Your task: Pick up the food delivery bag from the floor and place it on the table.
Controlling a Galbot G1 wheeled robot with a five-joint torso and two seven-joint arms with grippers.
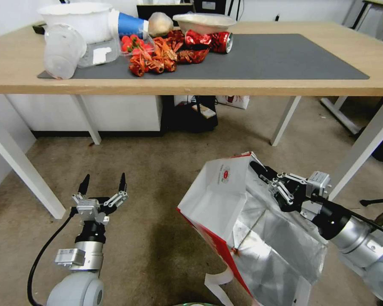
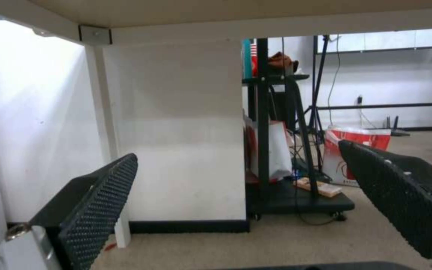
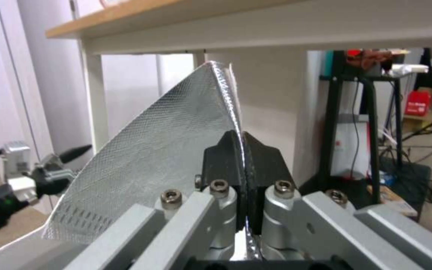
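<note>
Right hand [image 1: 259, 169] pinching bag [image 1: 225, 199] rim

Food delivery bag [image 1: 225, 199] hanging open in air, short of bench [image 1: 12, 63].
White paper bag, red side panel, small round red logo, silver foil lining showing, mouth gaping toward 5 o'clock, white strap handle trailing at 6 o'clock. Its top rim is pinched at 2 o'clock. Floor: stained brownish carpet. Bench: light wood top, white legs, dark grey mat, at 12 o'clock.
</note>
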